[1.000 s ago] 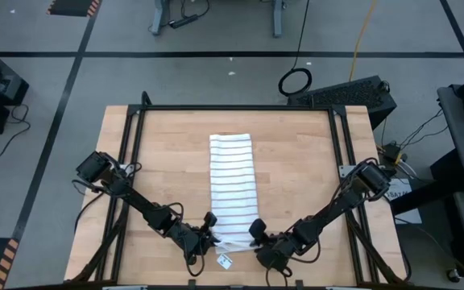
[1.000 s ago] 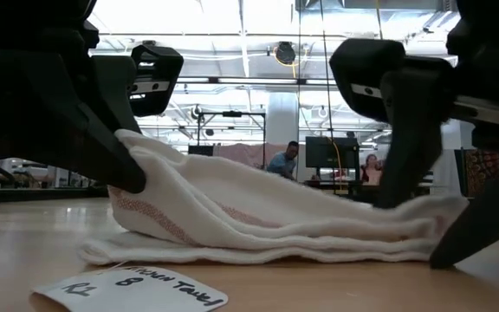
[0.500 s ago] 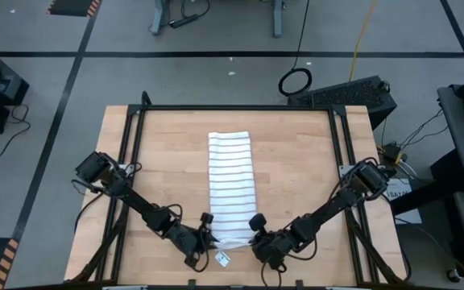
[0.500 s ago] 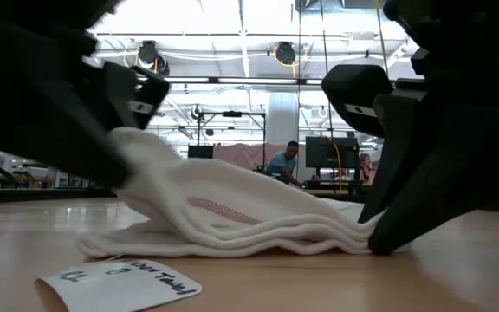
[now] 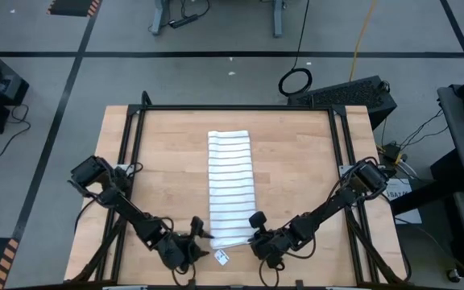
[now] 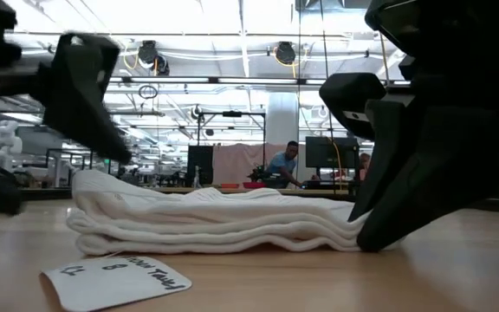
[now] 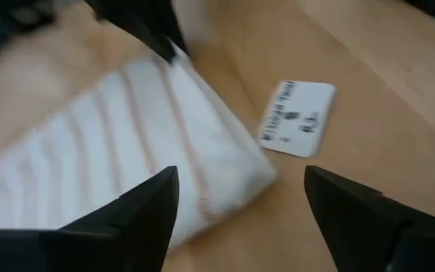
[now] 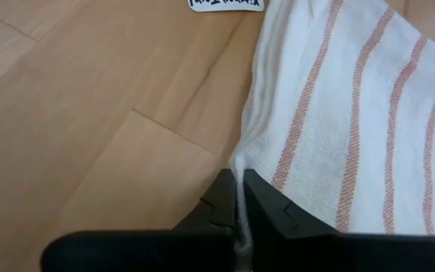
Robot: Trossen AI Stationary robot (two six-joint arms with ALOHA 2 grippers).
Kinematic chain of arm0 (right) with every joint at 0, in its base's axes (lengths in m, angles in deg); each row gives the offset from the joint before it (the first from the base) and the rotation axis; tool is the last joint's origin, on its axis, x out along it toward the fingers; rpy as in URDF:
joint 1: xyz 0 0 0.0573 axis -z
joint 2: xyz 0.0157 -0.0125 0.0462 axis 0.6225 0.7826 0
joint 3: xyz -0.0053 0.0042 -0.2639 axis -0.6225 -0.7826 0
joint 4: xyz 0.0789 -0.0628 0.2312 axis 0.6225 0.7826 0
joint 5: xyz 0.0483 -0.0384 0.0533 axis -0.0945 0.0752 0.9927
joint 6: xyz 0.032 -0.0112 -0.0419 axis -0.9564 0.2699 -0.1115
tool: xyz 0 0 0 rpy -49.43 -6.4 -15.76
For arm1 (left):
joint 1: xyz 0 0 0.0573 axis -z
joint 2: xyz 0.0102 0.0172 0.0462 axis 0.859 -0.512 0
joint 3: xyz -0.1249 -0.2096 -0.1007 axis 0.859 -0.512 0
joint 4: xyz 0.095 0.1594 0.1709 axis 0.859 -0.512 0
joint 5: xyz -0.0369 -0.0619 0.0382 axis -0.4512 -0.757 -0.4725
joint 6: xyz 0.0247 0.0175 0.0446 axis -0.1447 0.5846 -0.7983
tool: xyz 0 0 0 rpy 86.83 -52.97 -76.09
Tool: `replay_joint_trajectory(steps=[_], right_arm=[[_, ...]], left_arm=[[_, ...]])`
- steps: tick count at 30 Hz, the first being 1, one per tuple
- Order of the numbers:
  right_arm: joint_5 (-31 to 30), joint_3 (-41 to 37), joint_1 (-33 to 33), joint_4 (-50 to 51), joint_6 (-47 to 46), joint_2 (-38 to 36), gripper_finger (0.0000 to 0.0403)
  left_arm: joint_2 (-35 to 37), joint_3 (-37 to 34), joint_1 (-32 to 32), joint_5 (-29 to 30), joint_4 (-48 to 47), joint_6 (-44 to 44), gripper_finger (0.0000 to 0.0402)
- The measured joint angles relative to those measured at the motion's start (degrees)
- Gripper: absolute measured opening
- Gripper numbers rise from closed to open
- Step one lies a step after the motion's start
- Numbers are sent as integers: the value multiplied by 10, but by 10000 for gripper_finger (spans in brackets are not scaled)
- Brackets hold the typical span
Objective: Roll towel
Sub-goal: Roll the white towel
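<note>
High view shows the towel lying as a long, narrow striped strip down the middle of the wooden table, its near end between the two grippers at the front edge. Low view shows that near end stacked in several flat layers on the table, not yet formed into a roll, with the tag lying flat on the wood just in front of it. Right gripper is clamped on the near right corner of the towel; the right wrist view shows a thin fold of cloth pinched between its closed fingers. Left gripper stands with its fingers spread, holding nothing, just beside the near left corner; the left wrist view shows the corner of the towel and the tag ahead of it. Judged from this, the task is at its starting step: securing the near edge. The next move calls for the left gripper to close on its corner level with the right, so that both corners can be turned over evenly toward the far end; a one-sided grip is likely to skew the roll.
</note>
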Motion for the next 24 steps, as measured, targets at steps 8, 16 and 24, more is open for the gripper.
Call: replay_joint_trajectory(steps=[8,16,24], right_arm=[[1,0,2,0,-14,0,1],[1,0,2,-1,-34,0,0],[1,0,2,-2,-38,0,0]], left_arm=[[0,0,-22,-11,11,-21,292],[-11,0,-42,-54,19,-26,267],[-52,1,-44,-70,68,-67,219]])
